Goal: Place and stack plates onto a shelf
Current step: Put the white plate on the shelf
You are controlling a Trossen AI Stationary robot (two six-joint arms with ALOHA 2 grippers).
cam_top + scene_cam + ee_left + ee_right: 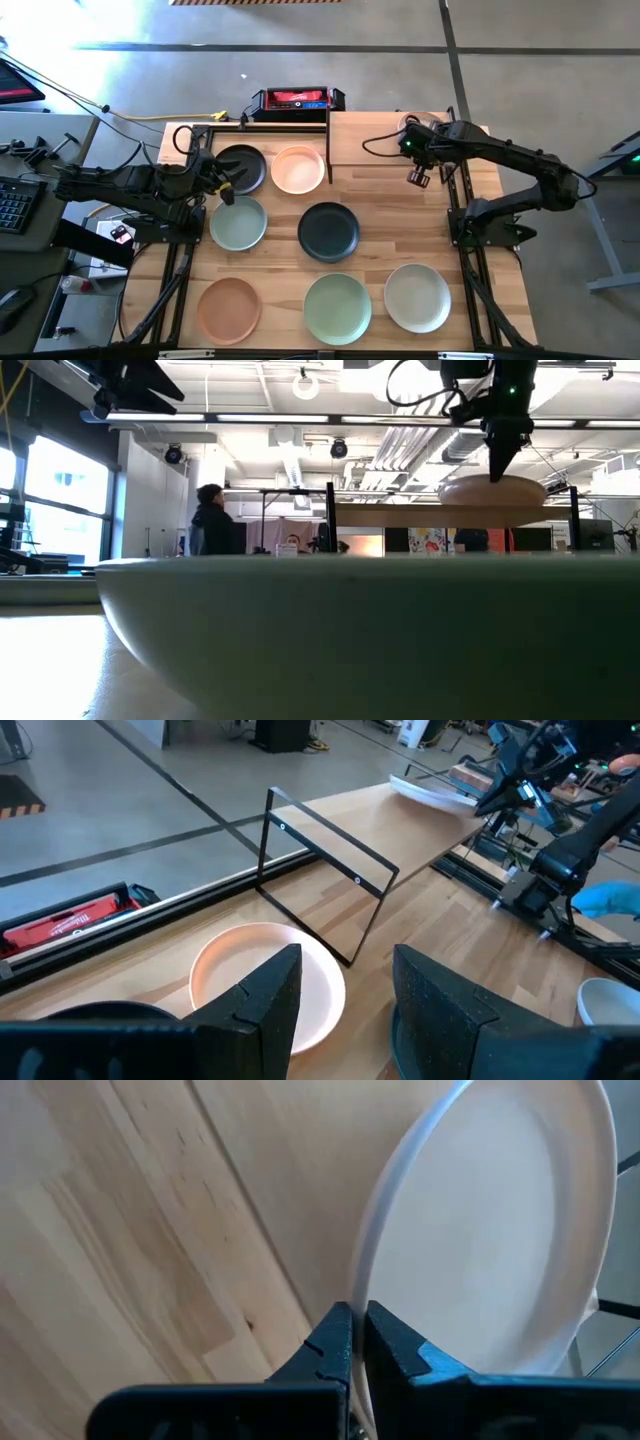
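1. Writing: a red case (pixel 297 98) lies just off the desk's 12 o'clock edge; its white lettering is too small to read. No other lettering can be made out.
2. Desk (pixel 480 280): slatted light wood, rectangular, on black frame legs, with grey floor beyond the 12 and 3 o'clock edges.
3. Shelf (pixel 385 138): a smooth pale board on thin black posts at the desk's 12 to 1 o'clock corner. Most of the board is bare.
4. Right tool (pixel 357 1342): fingers pressed together on the thin rim of a cream plate (pixel 500 1230), held over the shelf's 3 o'clock end. The low view shows this plate (pixel 492 490) hanging level under the tool, above the board.
5. Left tool (pixel 345 995): fingers spread and empty, hovering over the black plate (pixel 241 167) at 10 o'clock, just beside the peach plate (pixel 298 169).
6. Plates on the desk, all round, matte and shallow:
   - a pale green plate (pixel 238 223) at 9 o'clock;
   - a second black plate (pixel 328 231) at the centre;
   - a terracotta plate (pixel 229 308) at 7 o'clock;
   - a green plate (pixel 338 307) at 6 o'clock;
   - an off-white plate (pixel 417 297) at 5 o'clock.
7. Open room: bare wood lies between the centre plate and the 3 o'clock edge. The plates lie apart from one another.
8. A person (pixel 212 520) stands in the room beyond.
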